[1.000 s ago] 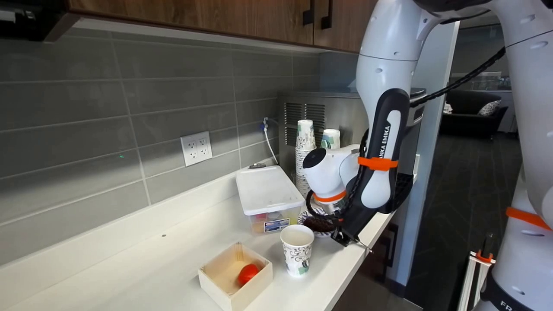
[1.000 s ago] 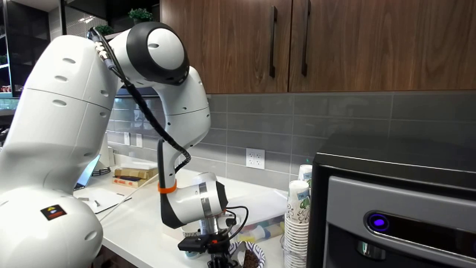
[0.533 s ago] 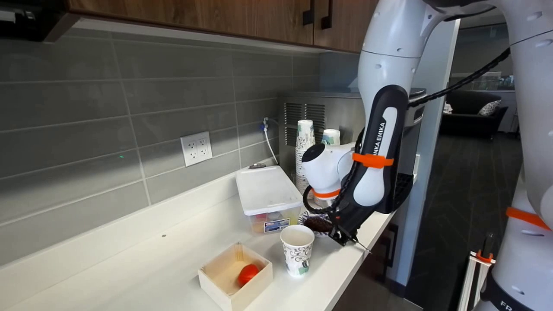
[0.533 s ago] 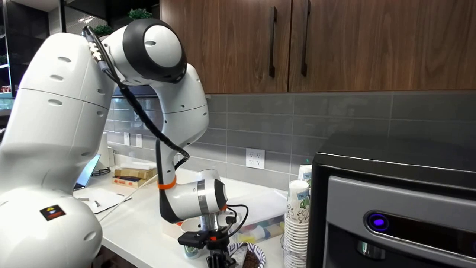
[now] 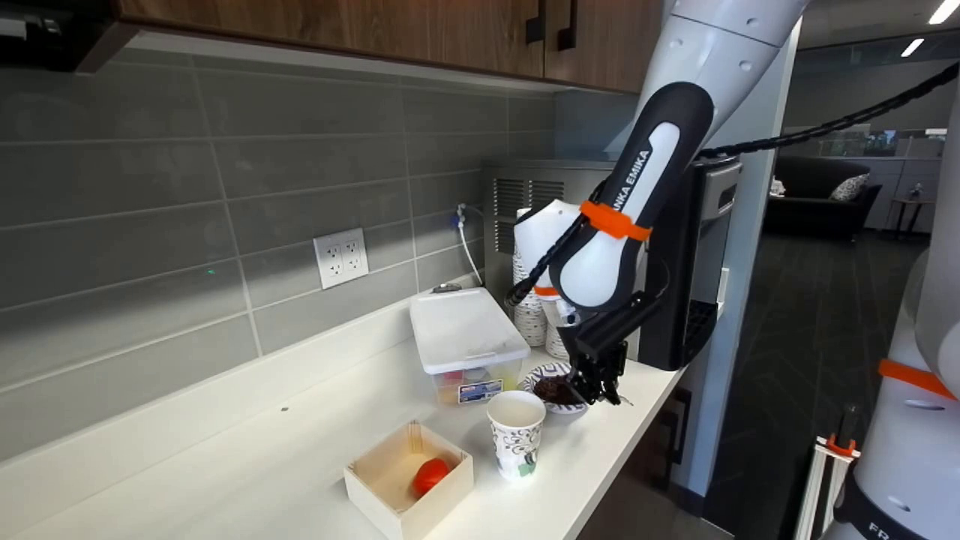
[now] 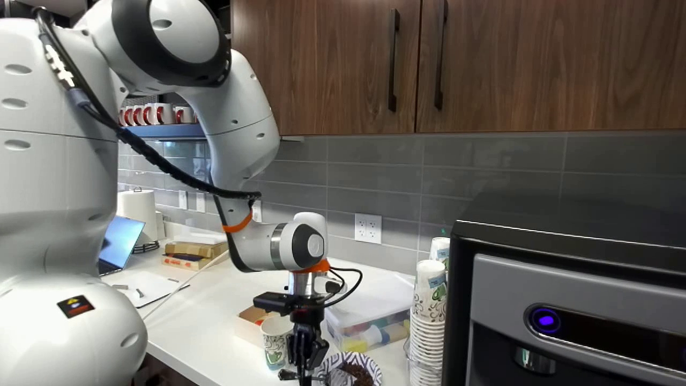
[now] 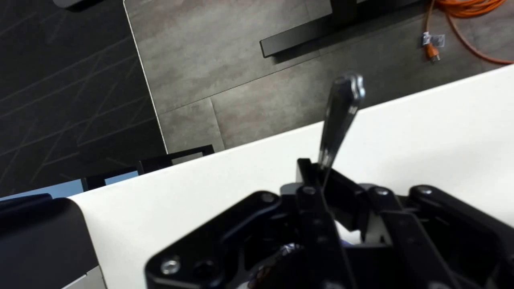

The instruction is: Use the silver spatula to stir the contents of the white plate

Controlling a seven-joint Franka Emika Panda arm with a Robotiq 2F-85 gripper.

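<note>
You can read "ANKA EMIKA" on the forearm [image 5: 634, 187], just above its orange band [image 5: 615, 220], and a cut-off "FR" on the black collar [image 5: 862, 506], below right of the band. Below left, the label [image 5: 481, 391] on the tub [image 5: 466, 322] and the sticker [image 6: 76, 306] on the white arm [image 6: 64, 348] are too small to make out.
</note>
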